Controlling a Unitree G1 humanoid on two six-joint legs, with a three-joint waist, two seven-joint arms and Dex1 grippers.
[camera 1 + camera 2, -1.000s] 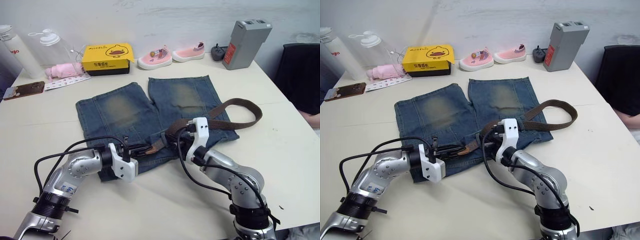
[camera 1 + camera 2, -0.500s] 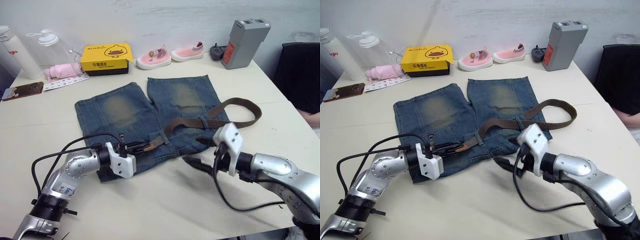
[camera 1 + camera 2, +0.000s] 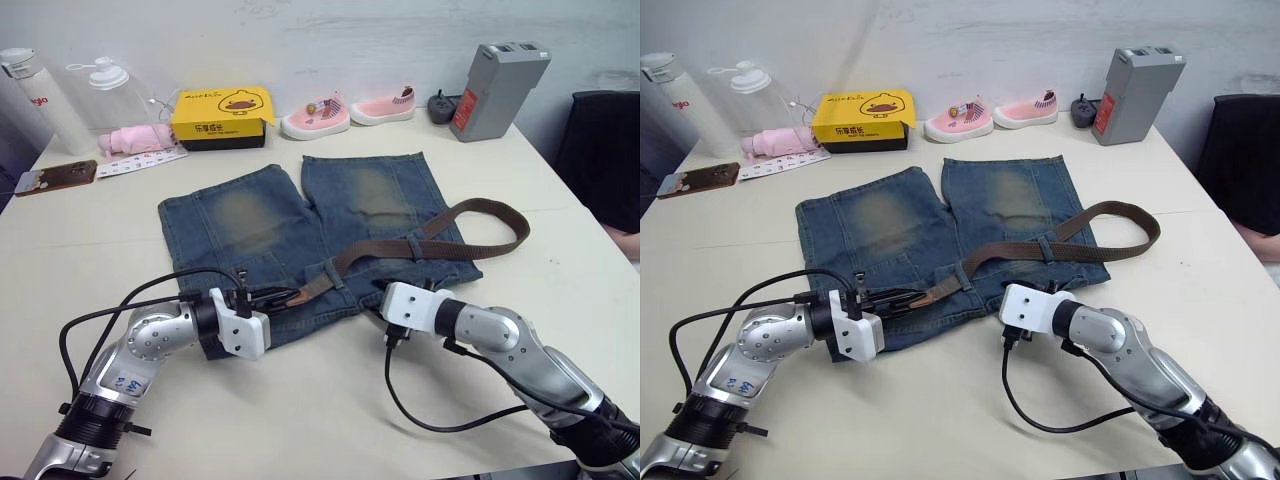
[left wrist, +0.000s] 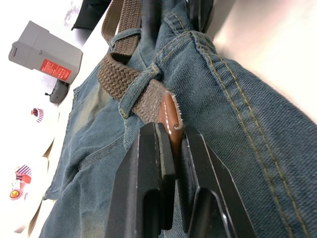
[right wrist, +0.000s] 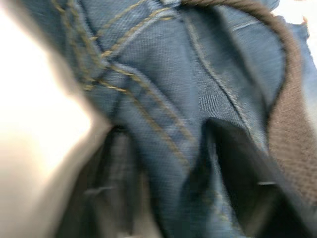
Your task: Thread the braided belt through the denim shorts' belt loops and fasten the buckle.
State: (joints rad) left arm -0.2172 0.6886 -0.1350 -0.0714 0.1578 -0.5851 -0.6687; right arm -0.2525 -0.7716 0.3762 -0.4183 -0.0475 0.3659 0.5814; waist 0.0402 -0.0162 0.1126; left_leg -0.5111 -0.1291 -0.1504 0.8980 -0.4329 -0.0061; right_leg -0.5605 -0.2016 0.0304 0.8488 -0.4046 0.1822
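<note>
Now the right tool (image 3: 384,300) is back at the faded blue denim shorts (image 3: 300,235); its grip I cannot tell. Left tool (image 4: 171,144) pinches the brown woven belt's (image 3: 440,225) leather tip.

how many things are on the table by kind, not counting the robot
denim shorts: 1
braided belt: 1
pink shoes: 2
bottles: 2
yellow box: 1
grey battery pack: 1
phone: 1
pink bundle: 1
dark plug: 1
total: 11
</note>
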